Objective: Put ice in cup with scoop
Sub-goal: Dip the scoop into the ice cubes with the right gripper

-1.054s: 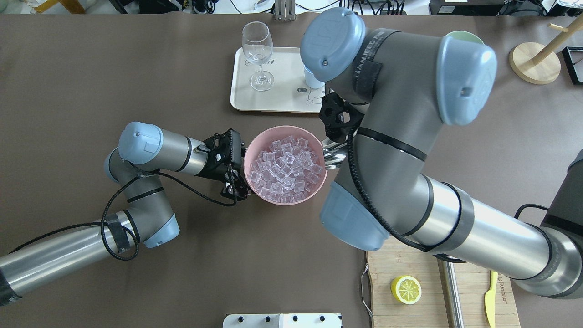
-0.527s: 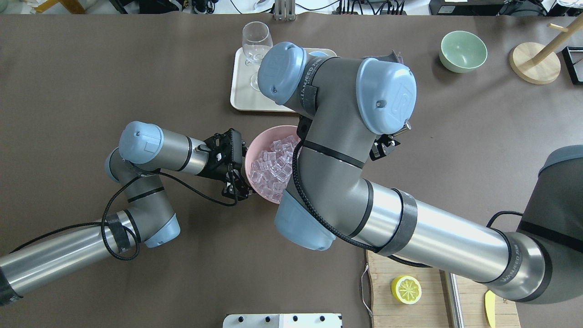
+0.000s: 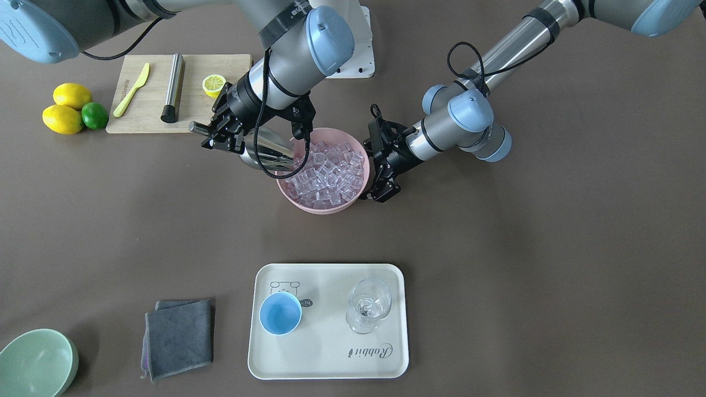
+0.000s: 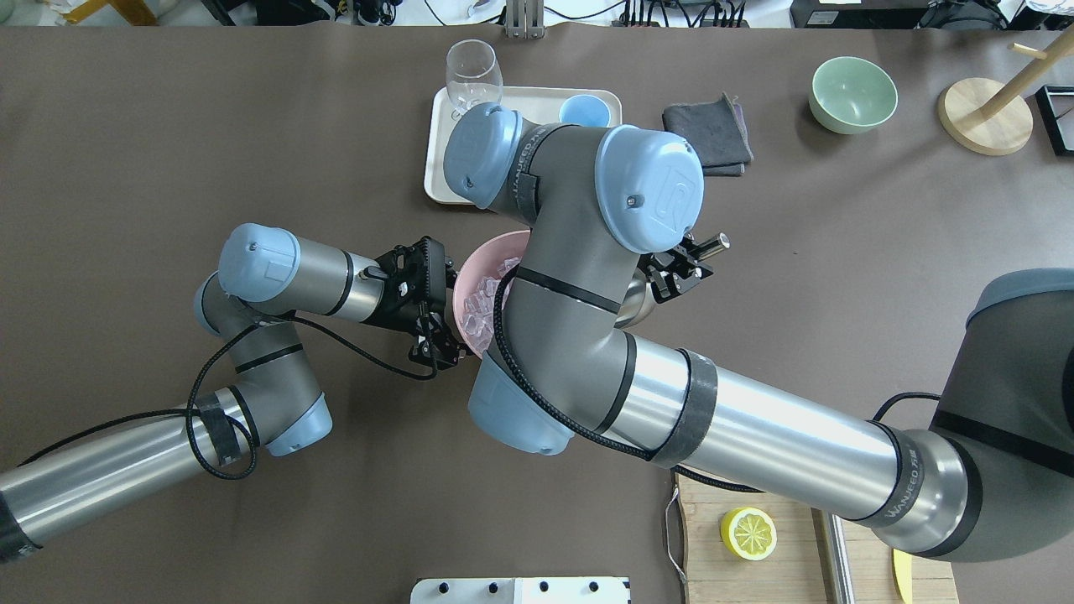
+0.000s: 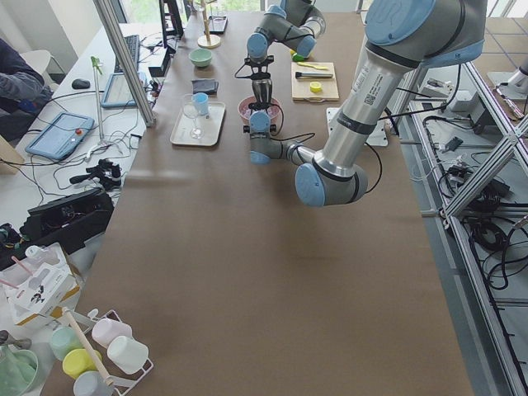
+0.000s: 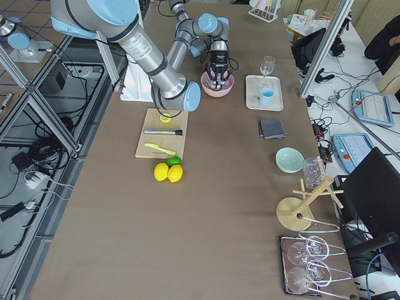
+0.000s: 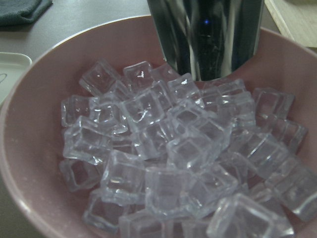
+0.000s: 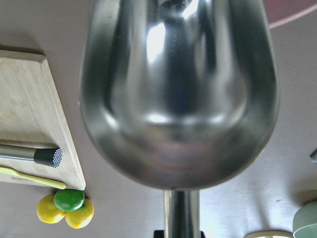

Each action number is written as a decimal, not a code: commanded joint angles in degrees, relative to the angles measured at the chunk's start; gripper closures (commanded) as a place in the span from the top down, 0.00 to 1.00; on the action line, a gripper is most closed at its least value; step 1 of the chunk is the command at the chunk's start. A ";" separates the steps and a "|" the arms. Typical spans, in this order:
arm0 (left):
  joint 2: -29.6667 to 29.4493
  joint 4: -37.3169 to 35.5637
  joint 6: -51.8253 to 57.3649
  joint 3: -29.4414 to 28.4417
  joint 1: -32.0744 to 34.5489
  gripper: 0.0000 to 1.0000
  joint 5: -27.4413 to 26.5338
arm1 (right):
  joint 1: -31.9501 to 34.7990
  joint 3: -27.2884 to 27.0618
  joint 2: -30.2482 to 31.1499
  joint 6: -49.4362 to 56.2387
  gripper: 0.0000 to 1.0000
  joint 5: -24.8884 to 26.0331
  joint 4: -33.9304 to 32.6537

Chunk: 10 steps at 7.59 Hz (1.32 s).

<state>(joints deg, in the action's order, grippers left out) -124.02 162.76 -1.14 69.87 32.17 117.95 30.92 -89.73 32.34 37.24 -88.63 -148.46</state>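
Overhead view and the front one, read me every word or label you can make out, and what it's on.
"Rabbit": script on the tray.
"WANJEED": black strap around the right arm.
"UR" logo: blue joint cap on that arm.
Too small to read: the dark tag beside the cup.

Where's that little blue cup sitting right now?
In the front-facing view, the cup sits on the left half of the cream tray, beside the stemmed glass, nearer the camera than the pink bowl of ice.
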 commanded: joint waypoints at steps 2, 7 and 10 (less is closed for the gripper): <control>0.00 0.62 0.00 0.00 0.00 0.98 0.00 | -0.07 5.96 -3.07 -0.51 0.00 -0.67 2.55; 0.00 0.54 0.00 0.00 -0.09 0.98 -0.09 | -3.24 3.45 1.12 -7.88 0.00 -1.54 10.36; 0.00 0.54 0.00 -0.09 -0.09 0.98 -0.09 | -3.24 -8.15 11.75 -12.71 0.00 -1.64 17.55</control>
<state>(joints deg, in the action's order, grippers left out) -124.05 163.31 -1.14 69.89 32.09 117.86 27.70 -91.96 37.97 27.26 -90.21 -136.05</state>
